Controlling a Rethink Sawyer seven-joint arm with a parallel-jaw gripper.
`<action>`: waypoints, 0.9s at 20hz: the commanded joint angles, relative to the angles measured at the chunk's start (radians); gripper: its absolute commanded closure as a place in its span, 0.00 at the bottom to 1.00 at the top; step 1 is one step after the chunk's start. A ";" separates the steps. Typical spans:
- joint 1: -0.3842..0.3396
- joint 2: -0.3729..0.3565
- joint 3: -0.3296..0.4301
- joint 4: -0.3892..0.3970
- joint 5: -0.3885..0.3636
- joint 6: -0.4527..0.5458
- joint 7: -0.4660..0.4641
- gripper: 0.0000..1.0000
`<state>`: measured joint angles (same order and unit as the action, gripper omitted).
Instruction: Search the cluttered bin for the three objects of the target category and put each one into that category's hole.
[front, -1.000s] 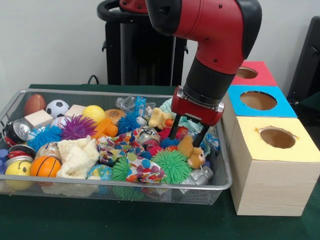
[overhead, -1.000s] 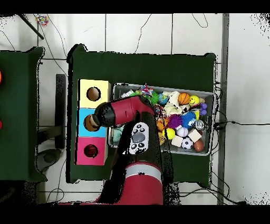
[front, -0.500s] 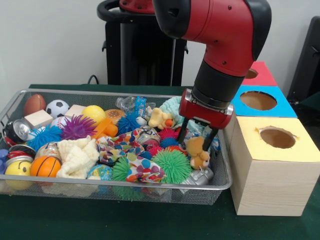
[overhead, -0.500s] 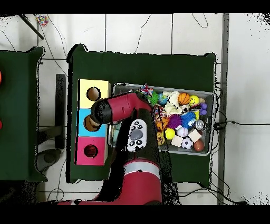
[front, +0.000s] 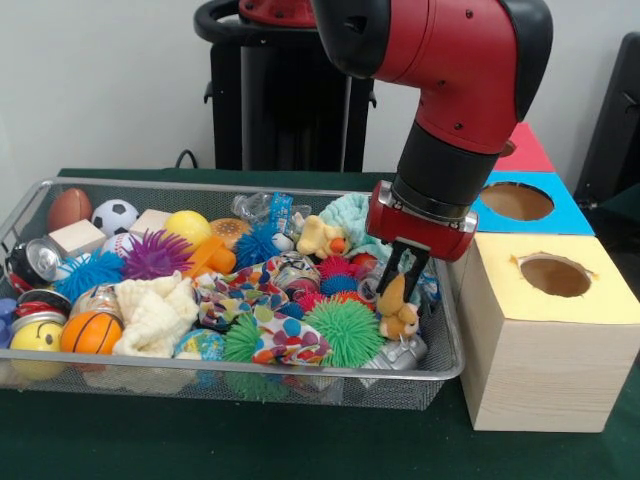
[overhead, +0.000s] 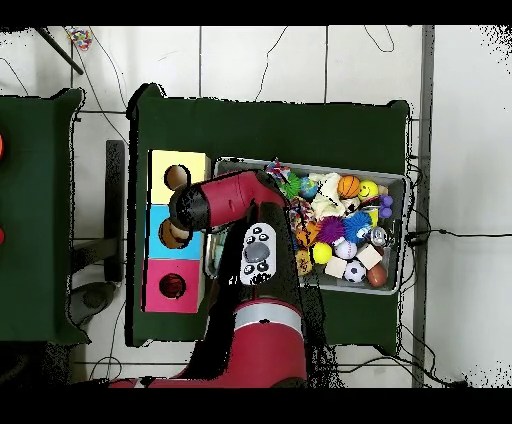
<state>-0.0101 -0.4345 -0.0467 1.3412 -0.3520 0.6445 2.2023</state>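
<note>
The end effector (front: 402, 283) is now clenched on the small tan teddy bear (front: 397, 307) at the right end of the wire bin (front: 445, 345); a second ago its fingers stood spread and straddling the bear, which sat a little further left. I read this as the grasp just made, so one plush toy is secured but not yet out of the clutter: it sits low, touching the green spiky ball (front: 344, 331) on its left and just above the silver can (front: 398, 352).

The front view gives me the grip and the three boxes on the right: the yellow-topped box (front: 545, 320) nearest, then the blue-topped box (front: 517, 203), then the red-topped box (front: 512, 147) furthest. I cannot tell which hole belongs to plush toys.

The overhead view hides the bear and the grip entirely under the arm (overhead: 228, 200), but it shows the arm reaching across the bin's end beside the boxes on the green worktop (overhead: 270, 125). A yellow duck plush (front: 319, 238) lies further back in the bin.
</note>
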 joint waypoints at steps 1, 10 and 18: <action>-0.032 0.018 0.108 0.029 -0.003 0.017 -0.070 1.00; -0.048 0.002 0.116 0.058 0.016 -0.007 -0.045 1.00; -0.093 -0.144 0.155 0.211 0.036 -0.035 -0.053 1.00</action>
<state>-0.0516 -0.4829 -0.0017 1.3906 -0.3503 0.6440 2.2023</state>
